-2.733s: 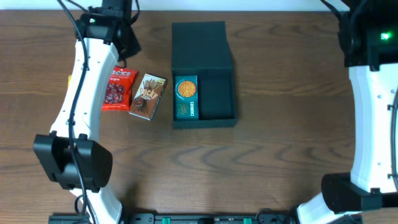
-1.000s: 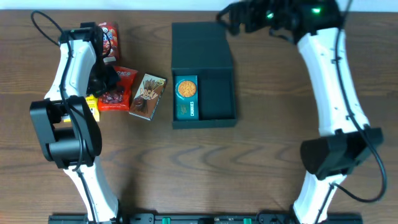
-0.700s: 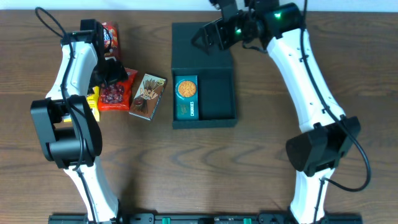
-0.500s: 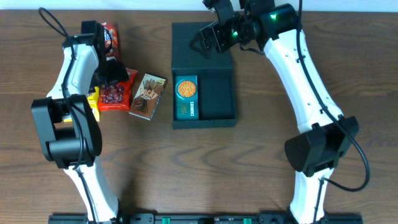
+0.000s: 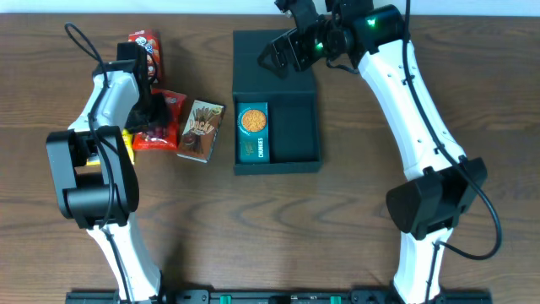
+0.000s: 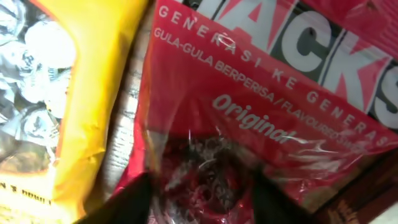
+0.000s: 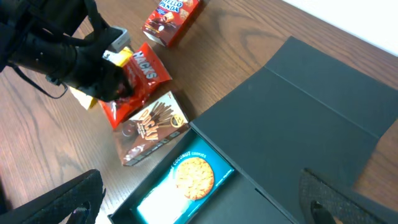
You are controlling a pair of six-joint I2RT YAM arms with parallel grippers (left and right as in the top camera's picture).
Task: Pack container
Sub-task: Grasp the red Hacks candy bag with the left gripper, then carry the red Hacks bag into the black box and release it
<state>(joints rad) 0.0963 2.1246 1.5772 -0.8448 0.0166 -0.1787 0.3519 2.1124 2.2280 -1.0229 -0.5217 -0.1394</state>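
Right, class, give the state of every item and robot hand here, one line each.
container: open, lid folded back flat, right half bare.
cookie packet: lying inside the container, left side.
red Hacks packet: flat on the table, unpacked.
Pocky box: flat on the table, unpacked.
Hello Panda box: on the table, unpacked.
yellow packet: on the table, partly hidden.
left hand: open, over the red Hacks packet.
right hand: open, above the lid.
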